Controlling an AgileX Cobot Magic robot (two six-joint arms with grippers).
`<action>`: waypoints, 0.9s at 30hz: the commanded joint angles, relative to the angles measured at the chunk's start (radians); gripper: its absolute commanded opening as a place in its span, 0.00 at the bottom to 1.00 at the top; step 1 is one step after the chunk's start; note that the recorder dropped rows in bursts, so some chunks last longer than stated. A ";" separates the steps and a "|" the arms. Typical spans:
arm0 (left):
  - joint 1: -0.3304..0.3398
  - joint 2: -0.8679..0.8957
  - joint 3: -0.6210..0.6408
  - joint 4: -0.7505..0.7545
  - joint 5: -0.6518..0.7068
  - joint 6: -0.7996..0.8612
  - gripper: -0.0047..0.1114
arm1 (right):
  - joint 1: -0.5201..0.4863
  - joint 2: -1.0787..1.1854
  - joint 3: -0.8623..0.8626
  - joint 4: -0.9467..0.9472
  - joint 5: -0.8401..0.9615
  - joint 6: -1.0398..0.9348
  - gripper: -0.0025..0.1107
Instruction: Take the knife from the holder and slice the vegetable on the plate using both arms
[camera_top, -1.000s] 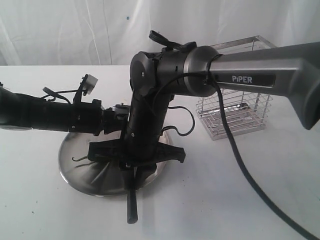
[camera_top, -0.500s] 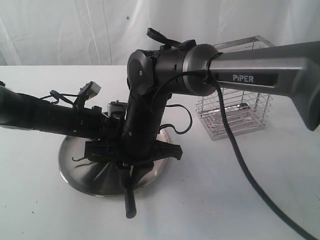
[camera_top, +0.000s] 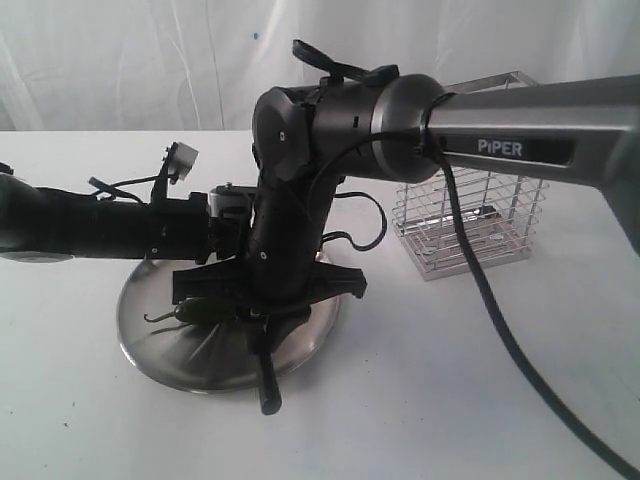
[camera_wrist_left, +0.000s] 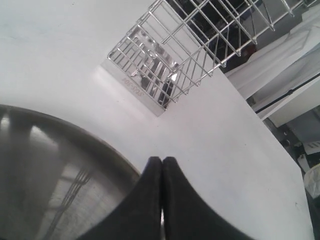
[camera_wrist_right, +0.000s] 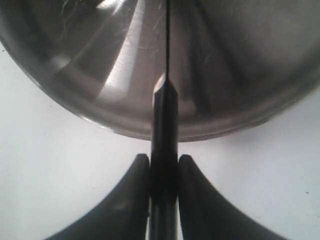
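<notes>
In the exterior view the plate (camera_top: 140, 345) lies on the white table (camera_top: 480, 400). The holder (camera_top: 480, 225) stands upright, apart from the plate, at about 2 o'clock from it. The vegetable (camera_top: 195, 313) lies on the plate, a little toward 9 o'clock from the middle, and its thin stem points to 9 o'clock. The grey right arm (camera_top: 520, 140) comes in from 3 o'clock and bends down over the plate. The black left arm (camera_top: 90, 225) comes in from 9 o'clock, low over the far side of the plate. Of the knife (camera_top: 268, 385) this view shows only the handle end, which sticks out past the plate's rim at about 5 o'clock. The blade and the fingers of the left gripper are hidden behind the wrist of the right arm.

The right wrist view shows more of the knife. The right gripper (camera_wrist_right: 164, 172) is clamped on the knife's handle, one finger on each side. The blade stands on its edge, a thin dark line over the plate's surface. Whether the edge touches the plate, I cannot tell.

The left wrist view shows the left gripper (camera_wrist_left: 162, 162) fully closed. Its two fingers are pressed together with nothing between them, above the plate's rim, and the holder stands beyond on the table. The vegetable shows only in the exterior view.
</notes>
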 joint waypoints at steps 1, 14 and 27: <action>0.012 -0.009 -0.007 -0.032 0.045 0.004 0.04 | 0.001 -0.030 -0.003 -0.057 0.024 0.010 0.02; 0.012 -0.009 -0.007 -0.029 0.043 -0.012 0.04 | 0.001 -0.011 -0.001 -0.031 0.044 0.010 0.02; 0.012 -0.009 -0.007 -0.024 0.041 -0.012 0.04 | 0.001 0.056 -0.001 -0.014 0.061 0.029 0.02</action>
